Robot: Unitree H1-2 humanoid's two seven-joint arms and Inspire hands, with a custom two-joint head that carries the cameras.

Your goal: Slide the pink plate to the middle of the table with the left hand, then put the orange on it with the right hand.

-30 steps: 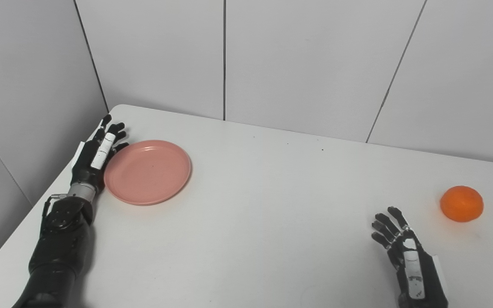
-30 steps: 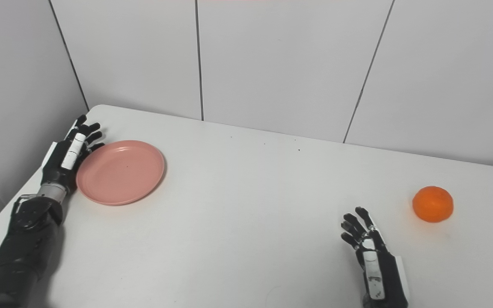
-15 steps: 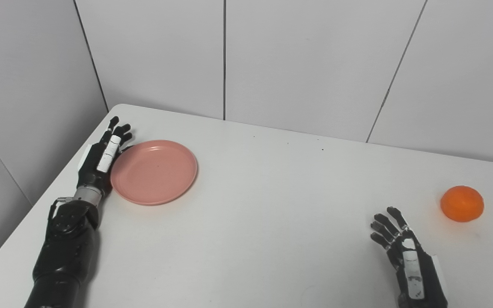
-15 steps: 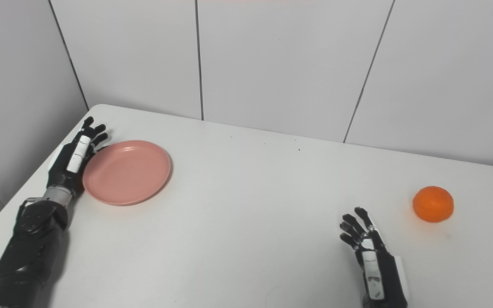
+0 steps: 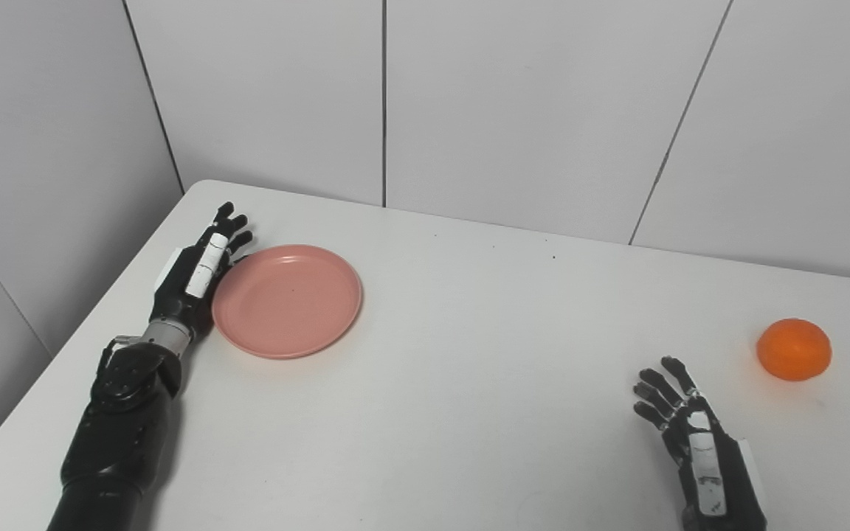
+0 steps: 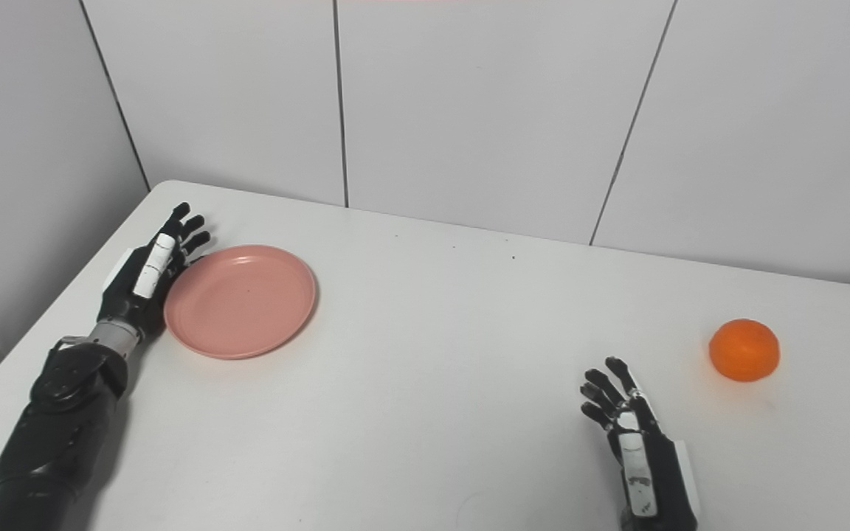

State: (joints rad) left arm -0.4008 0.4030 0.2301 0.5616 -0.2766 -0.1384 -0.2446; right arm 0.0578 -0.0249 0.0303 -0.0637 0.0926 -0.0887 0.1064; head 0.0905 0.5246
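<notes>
Left hand (image 5: 200, 273) lies flat with fingers extended, edge-on against the left rim of the pink plate (image 5: 288, 301). It grasps nothing: fingers straight and slightly apart, used as a paddle. That posture fits a push rather than a pick. The plate is shallow and sits flush on the table (image 5: 454, 369), so a side push at the rim is easier than getting fingers under it.

The plate sits immediately right of the left hand, touching its palm side, and well to the left of table centre. Judgement: slide is in progress, early, with most of the travel to the middle left to do.

Right hand (image 5: 694, 442) is released, fingers spread and empty, near the robot-side edge of the table. The orange (image 5: 794, 349) is ahead of it and off to its right, apart from the fingers, untouched. The hand looks parked close to the fruit so its reach will be short once the plate is in position.

Next: keep pushing the rim rightward toward centre. Risk: contact is off to one side of the plate, so it may rotate or slip off the fingers instead of tracking straight. The orange is round and may roll if nudged before the fingers close.
</notes>
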